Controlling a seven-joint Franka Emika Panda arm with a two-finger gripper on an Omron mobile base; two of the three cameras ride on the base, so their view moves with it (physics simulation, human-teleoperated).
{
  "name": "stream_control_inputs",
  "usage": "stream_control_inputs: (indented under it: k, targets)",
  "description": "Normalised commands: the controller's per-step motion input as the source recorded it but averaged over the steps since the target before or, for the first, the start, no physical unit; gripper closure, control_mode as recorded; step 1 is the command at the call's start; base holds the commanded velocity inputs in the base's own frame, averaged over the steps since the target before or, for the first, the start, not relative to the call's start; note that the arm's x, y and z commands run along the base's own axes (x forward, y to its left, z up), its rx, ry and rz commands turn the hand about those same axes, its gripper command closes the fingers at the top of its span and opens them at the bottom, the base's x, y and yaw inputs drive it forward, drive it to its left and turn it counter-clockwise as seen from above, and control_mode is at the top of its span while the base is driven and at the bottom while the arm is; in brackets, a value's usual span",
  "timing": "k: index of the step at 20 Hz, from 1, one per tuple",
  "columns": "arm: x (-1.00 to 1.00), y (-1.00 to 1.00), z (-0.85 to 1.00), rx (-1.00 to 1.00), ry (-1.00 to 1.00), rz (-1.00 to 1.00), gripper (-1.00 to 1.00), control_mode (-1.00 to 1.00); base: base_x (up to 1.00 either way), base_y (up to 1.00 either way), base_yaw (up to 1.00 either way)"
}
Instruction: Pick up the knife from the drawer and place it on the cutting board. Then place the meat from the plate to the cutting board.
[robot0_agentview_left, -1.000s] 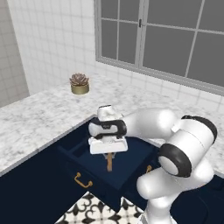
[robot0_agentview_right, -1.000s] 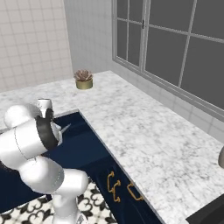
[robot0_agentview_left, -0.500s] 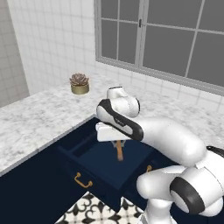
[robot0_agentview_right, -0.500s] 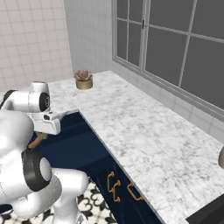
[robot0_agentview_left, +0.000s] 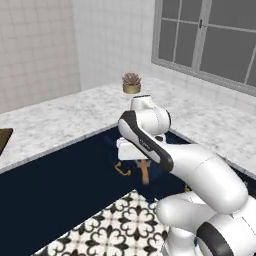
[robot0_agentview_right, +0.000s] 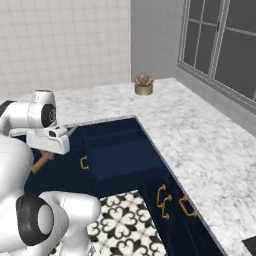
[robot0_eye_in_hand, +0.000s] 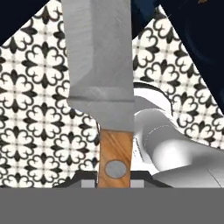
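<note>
Left base view: gripper (robot0_agentview_left: 144, 167) hanging low in front of the dark navy cabinets, under the white hand block, closed on the knife (robot0_agentview_left: 145, 173). Only the orange-brown handle visible, pointing down toward the patterned floor (robot0_agentview_left: 110, 230). Brass drawer handle (robot0_agentview_left: 120, 170) just left of the knife. Marble counter (robot0_agentview_left: 60, 120) running along the wall, with a small potted plant (robot0_agentview_left: 131, 83) near the corner under the window (robot0_agentview_left: 210, 40). Dark brown edge of the cutting board (robot0_agentview_left: 4, 140) at the far left on the counter, well apart from the gripper.

Right base view: gripper (robot0_agentview_right: 44, 152) at the left, below the white hand block, clear of the drawer (robot0_agentview_right: 122, 155), which stands pulled out from the cabinet run to its right. Knife (robot0_agentview_right: 42, 161) seen as an orange-brown handle slanting down-left from the hand block, a thin grey sliver of blade up-right of it. Potted plant (robot0_agentview_right: 143, 85) on the counter (robot0_agentview_right: 200, 150) near the window.

Hand view: knife (robot0_eye_in_hand: 105, 87) clamped at its wooden handle between the fingers, riveted handle at the bottom, broad silver-grey blade reaching away over the patterned floor (robot0_eye_in_hand: 35, 109). Jaws narrow, pinched on the handle. Dark navy cabinet fronts (robot0_eye_in_hand: 197, 48) at the upper right.
</note>
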Motion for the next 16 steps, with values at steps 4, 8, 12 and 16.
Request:
stream_control_inputs:
  k: [4,8,12,16]
  targets:
    - [0.00,0.00,0.00,0.00,0.00,0.00,1.00,1.00,0.15,0.99,0.57]
    - [0.00,0.00,0.00,0.00,0.00,0.00,1.00,1.00,0.61,1.00,0.23]
    - [0.00,0.00,0.00,0.00,0.00,0.00,1.00,1.00,0.72,1.00,0.01]
    - [0.00,0.00,0.00,0.00,0.00,0.00,1.00,1.00,0.72,0.82,0.01]
